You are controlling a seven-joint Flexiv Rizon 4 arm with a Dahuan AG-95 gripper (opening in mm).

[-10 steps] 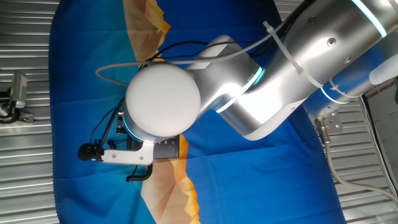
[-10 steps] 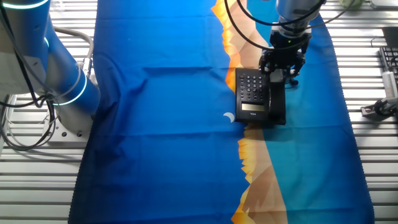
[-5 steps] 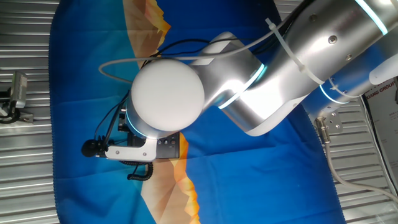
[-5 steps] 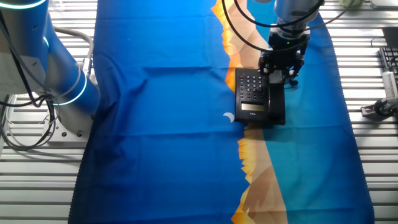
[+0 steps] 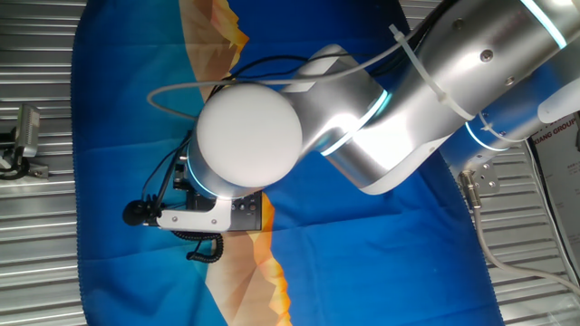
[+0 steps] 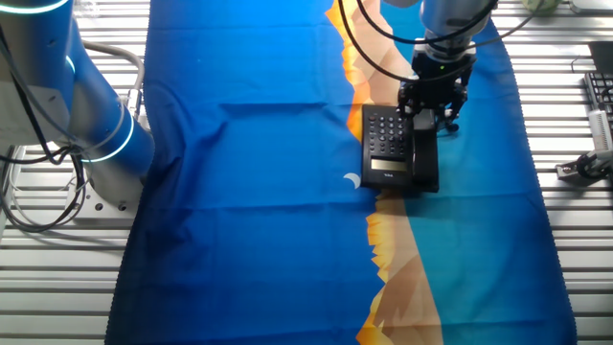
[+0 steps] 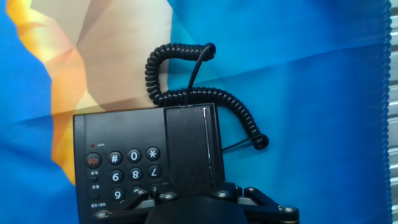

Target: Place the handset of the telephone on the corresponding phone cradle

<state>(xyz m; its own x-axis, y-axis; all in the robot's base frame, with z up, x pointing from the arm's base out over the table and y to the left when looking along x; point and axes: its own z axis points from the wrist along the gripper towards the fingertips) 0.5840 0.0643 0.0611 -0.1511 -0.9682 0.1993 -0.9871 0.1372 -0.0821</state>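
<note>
The gripper (image 6: 434, 99) hangs over the far end of the phone (image 6: 387, 146); whether its jaws are wide, narrow or holding anything cannot be told, as the hand view shows only their linkage at the bottom edge. The handset (image 7: 189, 149) lies along the phone's side strip beside the keypad, where white marks #, 0, *, 9, 8 and 7 can be read. Its coiled cord (image 7: 186, 94) loops onto the blue and orange cloth (image 6: 249, 192) covering the bench (image 6: 575, 230).

Black telephone (image 7: 124, 155) with white key markings, black handset (image 7: 189, 152) and coiled cord (image 7: 186, 93); cloth (image 6: 249, 192) blue with orange-tan facets.
</note>
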